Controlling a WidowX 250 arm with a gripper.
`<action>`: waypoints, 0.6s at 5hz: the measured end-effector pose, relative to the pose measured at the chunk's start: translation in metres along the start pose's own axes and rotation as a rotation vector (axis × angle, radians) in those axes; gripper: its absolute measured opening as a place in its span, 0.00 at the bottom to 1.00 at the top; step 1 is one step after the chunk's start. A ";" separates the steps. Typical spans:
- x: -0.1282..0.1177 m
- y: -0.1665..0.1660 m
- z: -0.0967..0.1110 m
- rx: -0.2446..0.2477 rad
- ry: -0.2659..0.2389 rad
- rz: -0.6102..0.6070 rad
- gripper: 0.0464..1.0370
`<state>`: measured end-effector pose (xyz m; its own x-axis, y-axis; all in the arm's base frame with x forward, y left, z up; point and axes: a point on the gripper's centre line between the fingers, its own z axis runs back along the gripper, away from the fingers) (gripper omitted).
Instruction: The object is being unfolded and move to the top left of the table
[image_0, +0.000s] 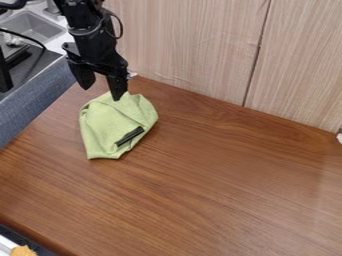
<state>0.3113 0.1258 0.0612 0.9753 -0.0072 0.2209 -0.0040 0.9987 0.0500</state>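
Camera view: black two-finger robot hand (100, 84) hanging from black arm (91, 34) over upper-left part of brown wood-grain worktop (227, 185), fingers spread apart, nothing between them. One fingertip overlaps top edge of crumpled light-green cloth (110, 119); cannot tell if touching. Cloth at upper left of worktop, partly folded, small black bar-shaped piece (130, 136) lying slantwise on lower right part. Pale wood-grain panels (194, 45) behind worktop; grey sink (32, 25) at top left.

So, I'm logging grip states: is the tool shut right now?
No, the tool is open, its two fingers spread well apart by the upper edge of the green cloth.
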 end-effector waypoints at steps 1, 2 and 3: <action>-0.005 -0.002 -0.011 -0.014 0.032 0.002 0.96; -0.011 -0.021 -0.018 -0.025 0.059 -0.065 0.96; -0.016 -0.046 -0.026 -0.024 0.074 -0.142 0.96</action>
<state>0.3019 0.0817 0.0303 0.9794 -0.1451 0.1405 0.1390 0.9889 0.0525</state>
